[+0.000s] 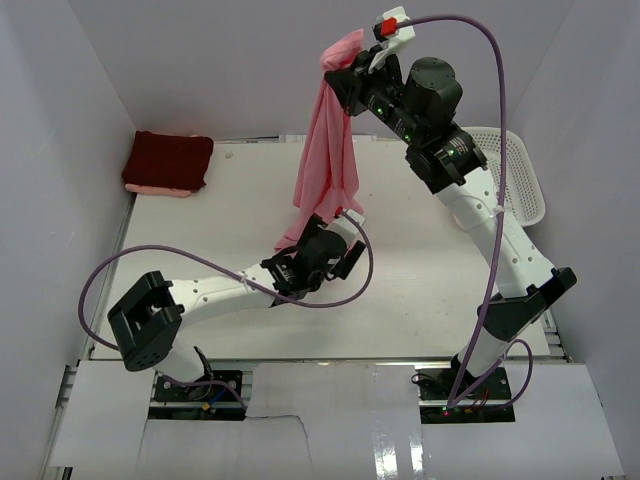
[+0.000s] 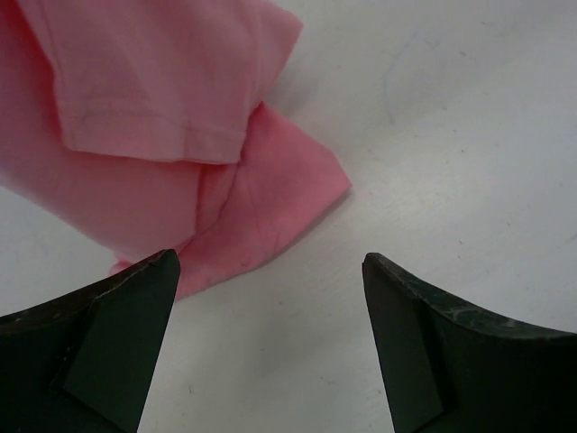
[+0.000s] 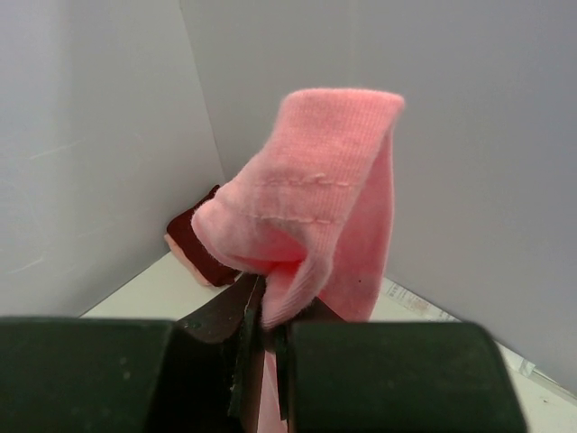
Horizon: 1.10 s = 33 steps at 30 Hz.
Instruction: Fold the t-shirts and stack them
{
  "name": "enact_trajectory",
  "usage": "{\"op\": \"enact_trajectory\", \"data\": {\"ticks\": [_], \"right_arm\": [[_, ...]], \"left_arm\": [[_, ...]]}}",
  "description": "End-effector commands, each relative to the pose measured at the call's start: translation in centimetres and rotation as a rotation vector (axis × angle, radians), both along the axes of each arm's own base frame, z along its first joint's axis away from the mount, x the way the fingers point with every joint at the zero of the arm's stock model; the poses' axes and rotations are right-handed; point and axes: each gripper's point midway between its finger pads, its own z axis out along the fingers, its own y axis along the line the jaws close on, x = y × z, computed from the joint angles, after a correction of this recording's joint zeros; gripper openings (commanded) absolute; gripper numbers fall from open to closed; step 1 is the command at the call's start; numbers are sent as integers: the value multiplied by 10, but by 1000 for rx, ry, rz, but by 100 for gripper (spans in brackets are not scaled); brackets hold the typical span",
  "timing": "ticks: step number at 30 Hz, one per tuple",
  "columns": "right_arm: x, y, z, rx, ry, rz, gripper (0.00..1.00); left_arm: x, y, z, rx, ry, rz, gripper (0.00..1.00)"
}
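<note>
My right gripper (image 1: 350, 72) is raised high at the back and shut on a ribbed edge of the salmon pink t-shirt (image 1: 325, 160), which hangs from it down to the table. In the right wrist view the cloth (image 3: 315, 207) bunches over the closed gripper (image 3: 270, 307). My left gripper (image 1: 303, 240) is low by the shirt's bottom end. It stands open (image 2: 270, 262) over bare table, with the pink cloth (image 2: 180, 153) just ahead and to its left. A folded dark maroon t-shirt (image 1: 168, 160) lies in the far left corner (image 3: 194, 239), with a pink layer under it.
A white mesh basket (image 1: 520, 180) sits at the table's far right edge. White walls enclose the table at the back and on both sides. A purple cable (image 1: 497, 90) loops from the right wrist.
</note>
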Motion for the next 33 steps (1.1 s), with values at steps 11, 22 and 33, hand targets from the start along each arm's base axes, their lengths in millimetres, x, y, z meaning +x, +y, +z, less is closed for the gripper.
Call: {"op": "enact_trajectory", "data": {"ticks": [11, 22, 33], "right_arm": [[-26, -20, 55, 100, -99, 8, 9], [-31, -21, 54, 101, -95, 15, 9], [-25, -27, 43, 85, -73, -5, 10]], "left_arm": [[53, 23, -6, -180, 80, 188, 94], [88, 4, -4, -242, 70, 125, 84], [80, 11, 47, -335, 8, 82, 33]]}}
